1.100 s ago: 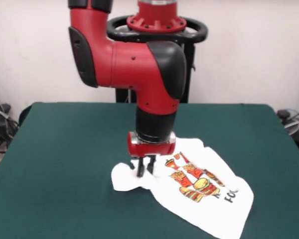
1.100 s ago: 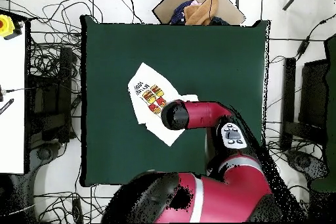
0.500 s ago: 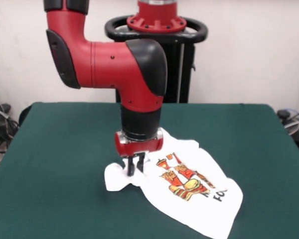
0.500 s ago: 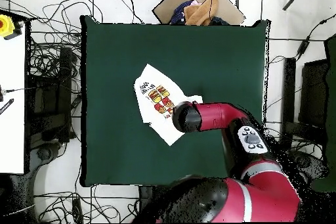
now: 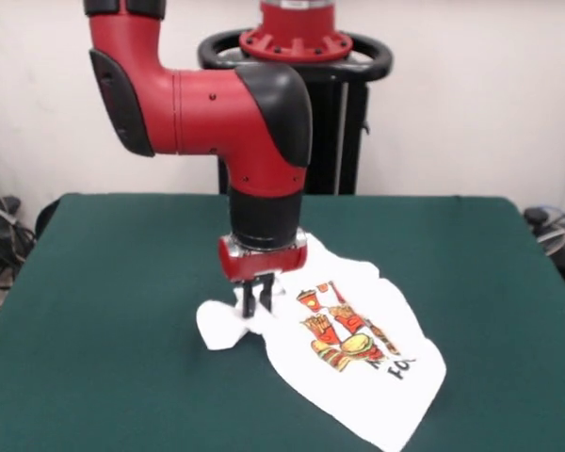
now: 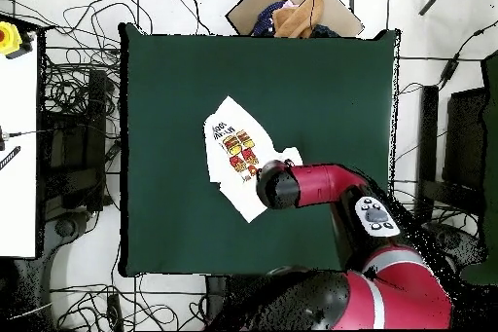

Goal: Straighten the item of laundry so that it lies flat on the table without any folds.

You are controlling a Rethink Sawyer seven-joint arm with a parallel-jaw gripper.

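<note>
Diagonally: T-shirt point(image 5: 358, 363) long axis across table point(image 5: 113, 282); gripper point(image 5: 255, 303) pinching sleeve.

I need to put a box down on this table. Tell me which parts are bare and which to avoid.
Bare green table runs between the T-shirt and every edge; in the overhead view a clear strip runs along the top edge, and the patch to the shirt's left is open too. Avoid the middle: the gripper, closed on the cloth, and the arm cover the lower right.
</note>
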